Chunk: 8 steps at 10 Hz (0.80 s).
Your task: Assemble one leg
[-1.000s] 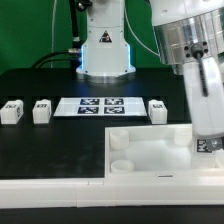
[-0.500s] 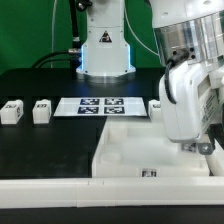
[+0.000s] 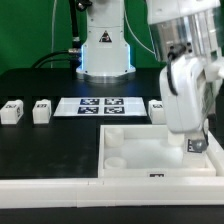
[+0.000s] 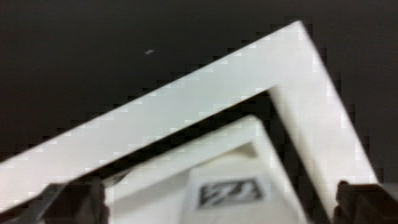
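Note:
My gripper [image 3: 197,148] hangs over the right part of the large white tray-like panel [image 3: 135,150], down by its right wall. It is open around a leg [image 3: 199,143], a small white block with a tag. In the wrist view the tagged leg [image 4: 228,186] sits between the two dark fingers [image 4: 71,205] of my gripper [image 4: 217,205], with the panel's corner rim [image 4: 267,70] beyond it. Three more legs stand on the black table: two at the exterior view's left [image 3: 11,111] [image 3: 41,111] and one behind the panel [image 3: 158,108].
The marker board [image 3: 100,106] lies flat behind the panel. The robot's base [image 3: 104,50] stands at the back centre. A white ledge [image 3: 50,192] runs along the table's front edge. The panel has a round socket [image 3: 115,160] near its front left corner.
The gripper with the leg has moved towards the exterior view's left. The panel has shifted slightly, and its front tag is now in view.

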Each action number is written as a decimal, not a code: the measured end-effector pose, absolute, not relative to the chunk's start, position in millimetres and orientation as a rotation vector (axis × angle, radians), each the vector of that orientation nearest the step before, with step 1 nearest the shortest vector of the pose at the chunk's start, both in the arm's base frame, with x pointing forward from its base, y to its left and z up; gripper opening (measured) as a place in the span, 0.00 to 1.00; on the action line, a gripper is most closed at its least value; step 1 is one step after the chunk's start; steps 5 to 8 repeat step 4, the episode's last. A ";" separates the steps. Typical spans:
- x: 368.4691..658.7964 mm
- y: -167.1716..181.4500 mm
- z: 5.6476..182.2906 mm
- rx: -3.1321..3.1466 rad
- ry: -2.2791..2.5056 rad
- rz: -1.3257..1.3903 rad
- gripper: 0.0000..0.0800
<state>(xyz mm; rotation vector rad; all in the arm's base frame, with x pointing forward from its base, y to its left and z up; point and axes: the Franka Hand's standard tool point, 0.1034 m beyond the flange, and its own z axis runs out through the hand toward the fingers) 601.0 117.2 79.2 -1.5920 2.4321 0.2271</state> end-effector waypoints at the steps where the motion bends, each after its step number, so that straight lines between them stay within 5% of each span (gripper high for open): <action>1: 594.9 118.6 88.0 -1.614 2.419 0.243 0.81; 3: 592.9 124.3 107.3 -1.631 2.395 0.272 0.81; 8: 591.1 123.0 100.5 -1.632 2.403 0.272 0.81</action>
